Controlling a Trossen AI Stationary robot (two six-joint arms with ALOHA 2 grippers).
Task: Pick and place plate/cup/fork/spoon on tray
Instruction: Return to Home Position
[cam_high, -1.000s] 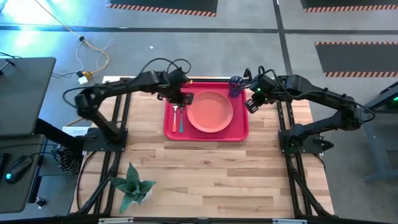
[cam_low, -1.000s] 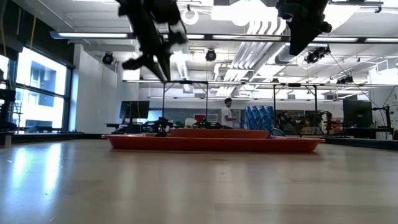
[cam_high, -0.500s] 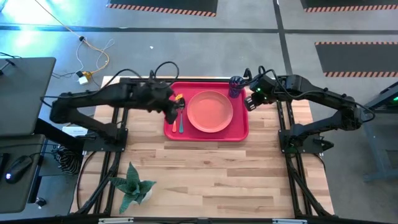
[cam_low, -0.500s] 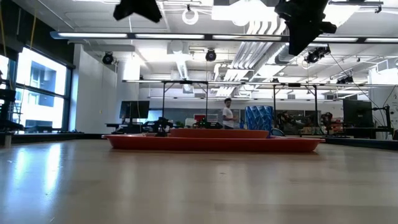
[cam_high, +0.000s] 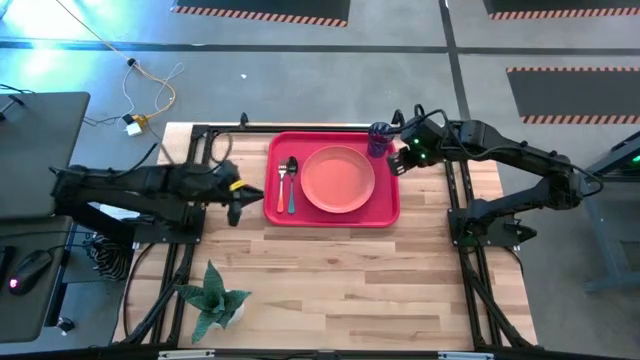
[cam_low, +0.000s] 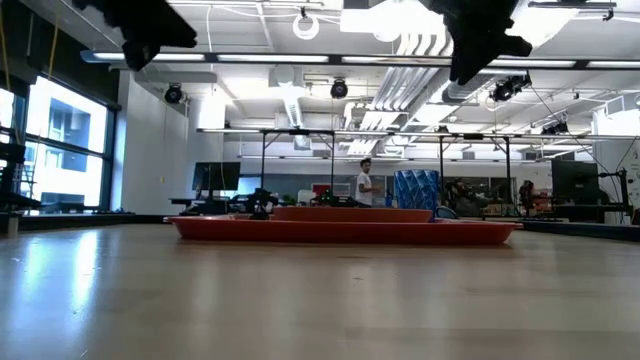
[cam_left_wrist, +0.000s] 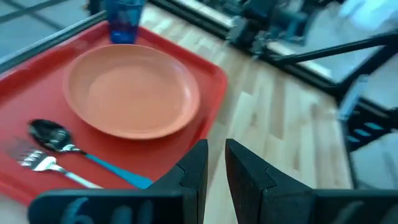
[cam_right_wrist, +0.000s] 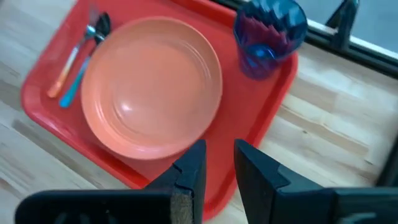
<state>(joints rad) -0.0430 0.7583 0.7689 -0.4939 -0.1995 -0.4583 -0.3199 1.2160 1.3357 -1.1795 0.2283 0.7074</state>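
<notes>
The red tray (cam_high: 385, 205) lies on the wooden table's far middle. On it are the salmon plate (cam_high: 338, 179), the dark blue cup (cam_high: 380, 138) upright at its far right corner, and the orange-handled fork (cam_high: 282, 188) beside the blue-handled spoon (cam_high: 291, 190) along its left side. My left gripper (cam_high: 237, 197) hovers left of the tray, fingers almost together and empty (cam_left_wrist: 216, 149). My right gripper (cam_high: 400, 160) hovers at the tray's far right edge near the cup, fingers almost together and empty (cam_right_wrist: 219, 152).
A small potted plant (cam_high: 212, 298) stands near the table's near left corner. Black frame rails (cam_high: 200, 150) run along the table's left, right and far sides. Bare wood lies between the tray and the near edge. A person (cam_low: 366, 180) stands far off in the room.
My left gripper has drawn back from above the fork and spoon toward the table's left edge and now hovers clear of the tray. The fork and spoon lie still on the tray. My right arm has begun to move slightly.
</notes>
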